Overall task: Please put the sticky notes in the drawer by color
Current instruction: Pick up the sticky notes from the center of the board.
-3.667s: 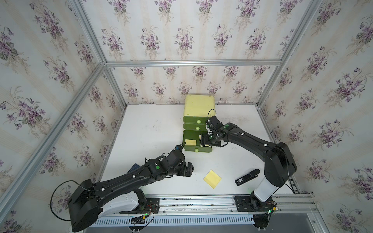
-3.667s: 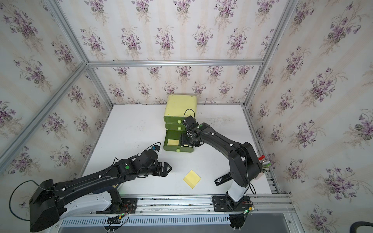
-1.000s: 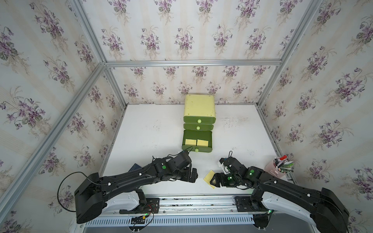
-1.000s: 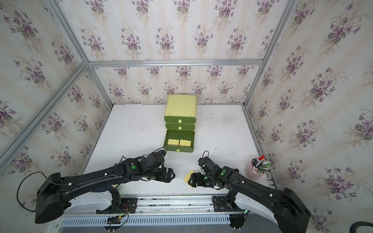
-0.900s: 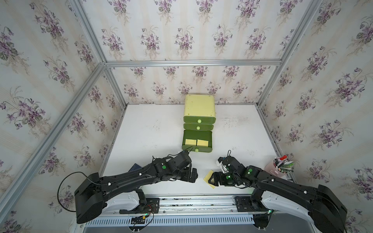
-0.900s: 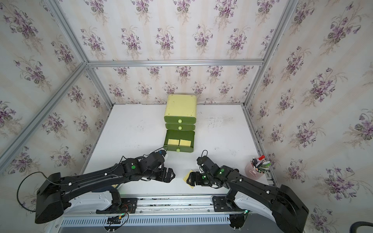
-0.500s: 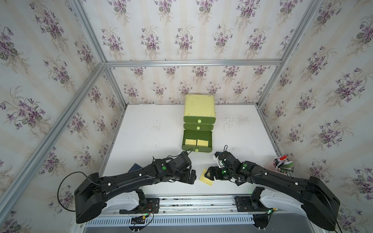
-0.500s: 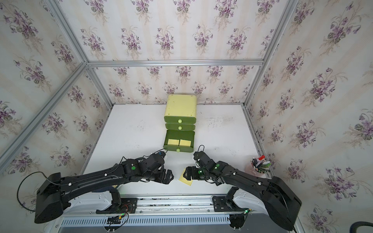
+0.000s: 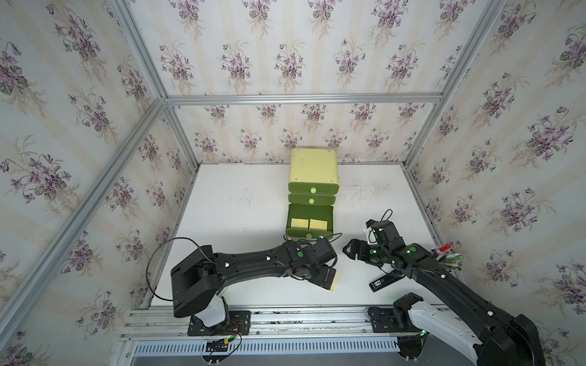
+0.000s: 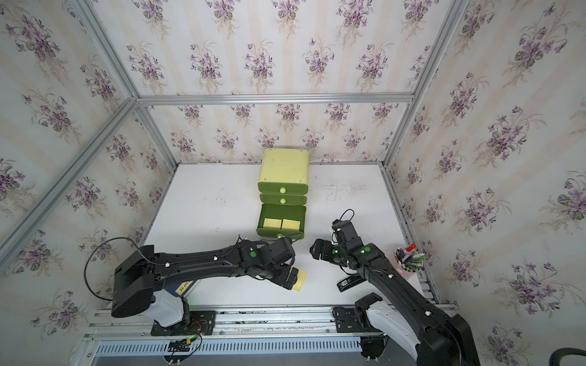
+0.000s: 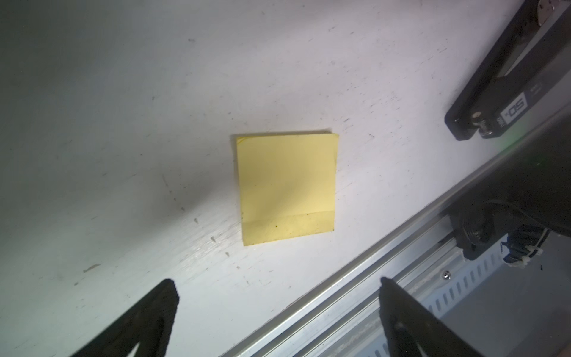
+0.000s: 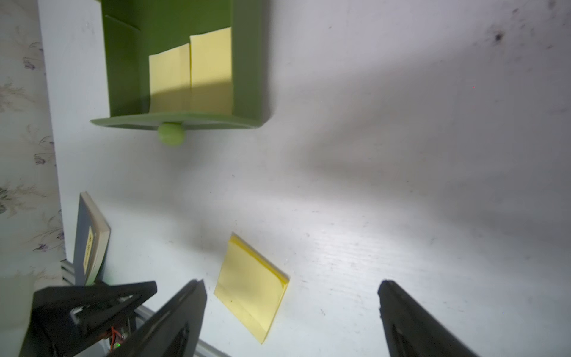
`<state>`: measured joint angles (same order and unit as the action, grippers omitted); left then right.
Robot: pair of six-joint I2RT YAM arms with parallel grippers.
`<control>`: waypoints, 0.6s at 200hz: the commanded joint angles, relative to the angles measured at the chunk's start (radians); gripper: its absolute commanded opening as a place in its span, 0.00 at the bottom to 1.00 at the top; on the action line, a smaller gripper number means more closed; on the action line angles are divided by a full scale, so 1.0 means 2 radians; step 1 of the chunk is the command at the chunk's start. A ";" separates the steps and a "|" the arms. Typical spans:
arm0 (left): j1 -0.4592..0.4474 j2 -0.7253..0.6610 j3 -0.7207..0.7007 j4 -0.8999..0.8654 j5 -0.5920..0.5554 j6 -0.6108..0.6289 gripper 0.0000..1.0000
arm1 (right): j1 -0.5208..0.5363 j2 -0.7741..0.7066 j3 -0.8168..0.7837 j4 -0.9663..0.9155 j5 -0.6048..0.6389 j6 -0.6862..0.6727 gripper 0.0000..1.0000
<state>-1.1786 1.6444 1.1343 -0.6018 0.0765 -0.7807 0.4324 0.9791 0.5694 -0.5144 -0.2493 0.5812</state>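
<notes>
The sticky notes (image 9: 309,223) already in place, two yellow squares, lie side by side in the pulled-out bottom drawer (image 9: 309,209) of the cabinet (image 9: 312,169), which stands at the middle of the worktop's (image 9: 241,202) back edge. A third note (image 11: 287,188), also yellow, lies flat near the middle of the front edge. The left claw (image 11: 276,282) hovers over it, spread wide and empty. The right claw (image 12: 290,283) hangs near the open drawer's front right corner, also wide apart, gripping nothing. A black stapler (image 9: 385,281) lies toward the front right corner.
</notes>
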 commanded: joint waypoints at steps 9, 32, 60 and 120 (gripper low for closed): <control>-0.004 0.049 0.038 -0.043 -0.012 0.027 1.00 | -0.016 0.029 0.000 0.040 -0.031 -0.017 0.92; -0.010 0.070 0.053 -0.061 -0.022 0.028 1.00 | -0.024 0.042 -0.001 0.038 -0.039 -0.030 0.92; -0.016 0.091 0.066 -0.061 -0.017 0.034 1.00 | -0.039 0.024 -0.011 0.042 -0.039 -0.033 0.92; -0.020 0.142 0.096 -0.057 -0.008 0.047 1.00 | -0.051 0.021 -0.015 0.045 -0.060 -0.043 0.92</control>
<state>-1.2179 1.8961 1.3075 -0.6949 0.0608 -0.7078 0.3336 1.0294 0.5392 -0.4419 -0.3534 0.5121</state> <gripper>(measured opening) 0.998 0.923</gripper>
